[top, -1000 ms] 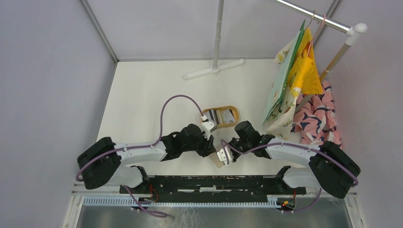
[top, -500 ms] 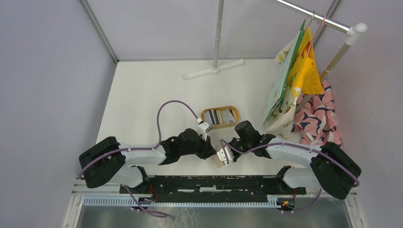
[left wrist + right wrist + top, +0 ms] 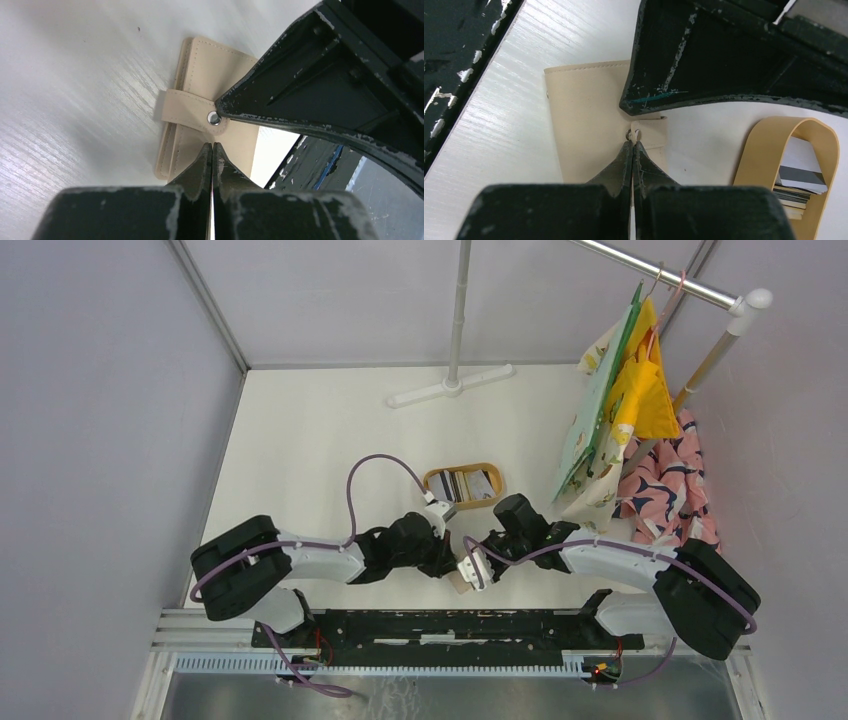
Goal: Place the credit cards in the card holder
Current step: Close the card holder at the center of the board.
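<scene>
- Presently the left pincer point(image 3: 212, 150) is seen clenched, its fingertips pressed flat together. The tips are laid against the card holder point(image 3: 212, 67) just below its strap point(image 3: 182, 104). Whether any edge is pinched between them cannot be told.
- The right pincer point(image 3: 633, 147) is likewise clenched, its tips touching the strap end at the snap button point(image 3: 214, 118). A grasp on the tab cannot be confirmed.
- The card holder is found flat on the worktop point(image 3: 70, 110) between the two pincers, apparently snapped closed.
- The credit cards point(image 3: 800, 180) are stacked in the oval wooden tray point(image 3: 751, 150), near the holder; none is held.
- Step judged in hand: unsnapping and opening the holder.
- This is best done with the body pinned down by one pincer while the strap tab is peeled up slowly by the other, so the holder is not dragged or flipped.
- Risk noted: both pincers are crowded at one spot, so contact between them is to be avoided.
</scene>
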`<move>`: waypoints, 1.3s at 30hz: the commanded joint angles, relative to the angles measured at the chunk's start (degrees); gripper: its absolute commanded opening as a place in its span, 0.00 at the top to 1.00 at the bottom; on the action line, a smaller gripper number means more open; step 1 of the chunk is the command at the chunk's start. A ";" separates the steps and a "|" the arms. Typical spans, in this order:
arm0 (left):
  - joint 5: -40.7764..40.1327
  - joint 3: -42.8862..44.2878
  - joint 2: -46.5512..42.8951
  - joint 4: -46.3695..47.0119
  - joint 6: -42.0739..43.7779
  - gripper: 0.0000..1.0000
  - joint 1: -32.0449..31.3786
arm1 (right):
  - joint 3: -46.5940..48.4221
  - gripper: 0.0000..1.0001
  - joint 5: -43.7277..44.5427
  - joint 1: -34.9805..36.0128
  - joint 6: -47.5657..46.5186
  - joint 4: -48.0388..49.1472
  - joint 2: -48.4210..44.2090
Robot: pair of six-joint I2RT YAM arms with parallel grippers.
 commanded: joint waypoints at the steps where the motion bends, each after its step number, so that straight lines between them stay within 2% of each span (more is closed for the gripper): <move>1: -2.67 2.32 2.00 -2.05 -2.20 0.98 -0.14 | 1.66 1.00 -0.94 -0.07 -2.57 -3.48 -0.89; 16: -5.07 2.06 -0.50 -5.13 -1.95 0.98 -0.21 | 1.13 1.00 2.82 3.23 -9.06 -6.93 -0.82; 27: -6.57 3.00 -6.30 -6.14 -2.92 0.98 -0.01 | 1.27 1.00 7.67 6.57 -12.55 -9.41 -0.55; 34: -6.79 5.79 -1.50 -3.14 -3.81 0.98 0.14 | 1.24 1.00 9.43 7.52 -12.58 -9.37 -0.49; 39: -3.59 6.60 1.48 0.35 -4.72 0.98 0.16 | 1.21 1.00 10.19 7.95 -12.47 -9.20 -0.35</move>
